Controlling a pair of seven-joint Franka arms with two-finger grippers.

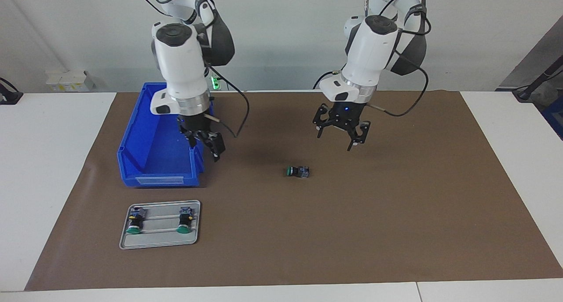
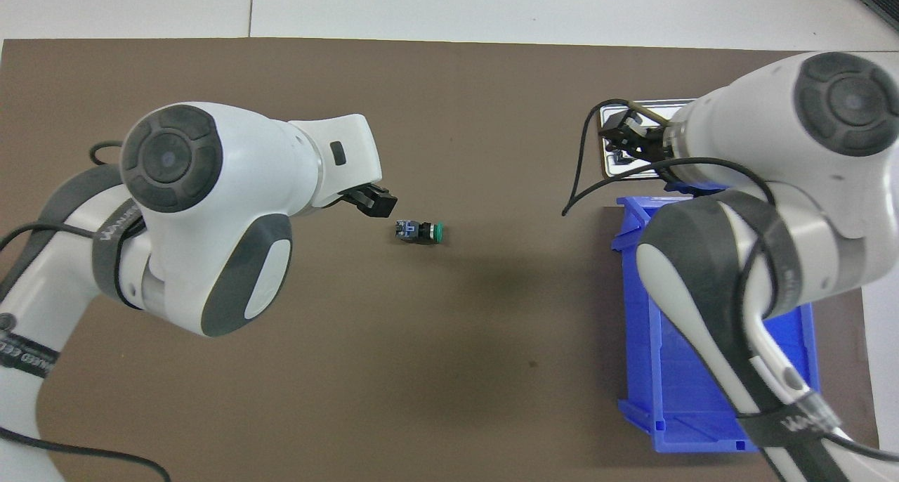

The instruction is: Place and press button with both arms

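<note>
One button (image 1: 298,171) (image 2: 420,231) lies on its side on the brown mat near the table's middle, its green cap toward the right arm's end. My left gripper (image 1: 336,140) (image 2: 376,202) hangs open above the mat, just off the button toward the left arm's end, touching nothing. My right gripper (image 1: 210,145) (image 2: 627,139) hangs open and empty near the corner of the blue bin (image 1: 160,178) (image 2: 674,369). Two more buttons (image 1: 133,222) (image 1: 184,220) lie on a grey tray (image 1: 159,240) (image 2: 635,169), farther from the robots than the bin.
The brown mat (image 1: 396,214) covers most of the white table. The blue bin, nothing showing inside it, stands at the right arm's end, close to the robots. A cable loops from the right wrist down beside the bin.
</note>
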